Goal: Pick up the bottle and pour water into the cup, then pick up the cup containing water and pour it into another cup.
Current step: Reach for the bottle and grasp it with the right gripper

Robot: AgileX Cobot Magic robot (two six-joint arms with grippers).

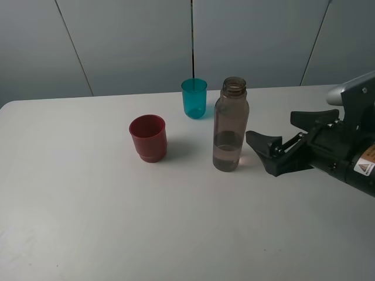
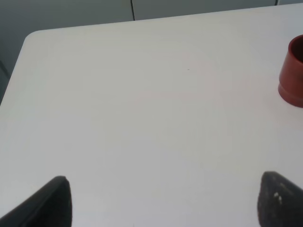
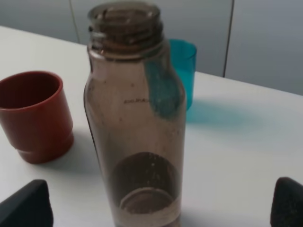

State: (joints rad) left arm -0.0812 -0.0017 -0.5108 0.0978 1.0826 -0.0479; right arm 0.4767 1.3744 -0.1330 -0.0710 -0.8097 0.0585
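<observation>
Where right gripper [image 1: 270, 127] gapes, bottle [image 1: 229, 126] just ahead

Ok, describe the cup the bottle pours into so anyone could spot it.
On the white table, look at the far edge by the grey wall, just behind and left of the tall smoky see-through plastic bottle. There stands the small translucent teal-blue plastic tumbler. Unlike the squat opaque red plastic cup nearby, it is see-through and straight-sided.

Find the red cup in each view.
Exterior high: red cup, left of centre, left of the bottle.
Left wrist: red cup, cut off at the frame edge.
Right wrist: red cup, cut off at the left edge, beside the bottle.
Shared landmark: the white table; the bottle in two.
</observation>
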